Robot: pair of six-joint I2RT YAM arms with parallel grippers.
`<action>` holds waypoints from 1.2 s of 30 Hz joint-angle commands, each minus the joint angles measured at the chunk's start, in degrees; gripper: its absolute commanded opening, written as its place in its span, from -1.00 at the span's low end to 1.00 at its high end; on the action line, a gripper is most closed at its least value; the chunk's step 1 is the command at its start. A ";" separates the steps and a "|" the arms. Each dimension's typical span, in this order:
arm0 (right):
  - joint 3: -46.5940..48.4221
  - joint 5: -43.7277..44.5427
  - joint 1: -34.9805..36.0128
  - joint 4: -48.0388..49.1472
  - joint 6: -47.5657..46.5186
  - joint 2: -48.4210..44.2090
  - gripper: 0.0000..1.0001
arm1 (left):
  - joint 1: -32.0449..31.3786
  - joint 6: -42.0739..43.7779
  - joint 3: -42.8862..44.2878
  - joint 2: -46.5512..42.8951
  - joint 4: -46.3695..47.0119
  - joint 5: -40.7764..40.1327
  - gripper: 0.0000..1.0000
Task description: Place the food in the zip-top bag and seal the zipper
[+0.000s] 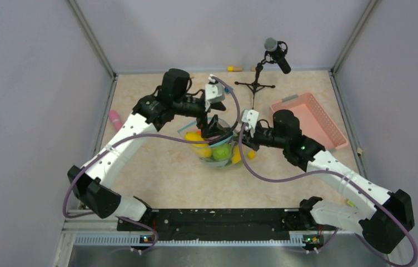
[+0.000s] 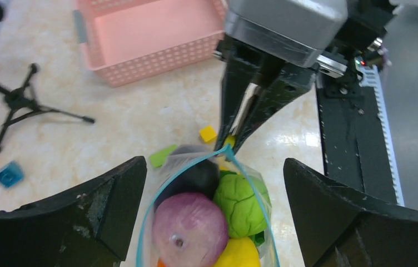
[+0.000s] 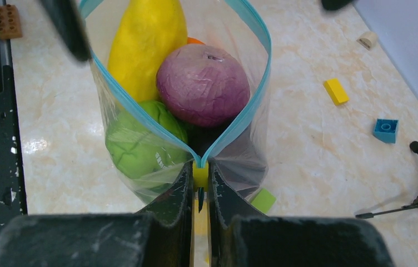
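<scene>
The clear zip-top bag stands at mid-table with its mouth open. Its teal zipper spreads into a wide loop. Inside lie the food pieces: a magenta round piece, a green cabbage, a yellow piece, a dark eggplant and a sliver of orange. My right gripper is shut on the zipper's near end, at a yellow slider. My left gripper is wide open over the bag's other end, one finger on each side of the mouth, holding nothing.
A pink mesh basket sits at the back right. A microphone on a tripod stands behind the bag. Small yellow, blue and green blocks lie around the bag. A pink cylinder lies at the left wall.
</scene>
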 commanded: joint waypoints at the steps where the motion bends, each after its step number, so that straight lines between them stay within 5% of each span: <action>1: 4.14 -6.75 -2.24 2.92 -1.94 0.51 -1.00 | -3.56 13.67 3.13 5.66 -9.80 7.48 0.96; 12: 4.39 -12.22 -6.63 4.87 1.61 1.67 -1.00 | -4.73 10.60 2.23 11.13 -8.11 2.10 0.95; 16: 4.33 -11.16 -8.00 6.64 6.16 0.97 -1.00 | -5.27 9.87 1.14 11.23 -7.78 -0.39 0.74; 24: 1.10 -12.64 -9.06 7.28 4.95 -1.04 -1.00 | -5.66 5.39 -1.88 9.75 -3.04 -4.53 -0.92; 25: 0.39 -12.95 -9.23 7.41 4.49 -1.46 -1.00 | -5.66 4.84 -1.85 9.74 -2.78 -4.35 -1.00; 32: -5.67 -16.41 -11.35 10.20 -1.81 -4.34 -0.20 | -5.67 3.84 -1.29 9.88 -2.34 -2.07 -1.00; 36: -10.70 -22.54 -15.90 20.57 3.75 -5.26 -0.03 | -5.66 2.70 -1.13 9.38 -1.47 -0.32 -1.00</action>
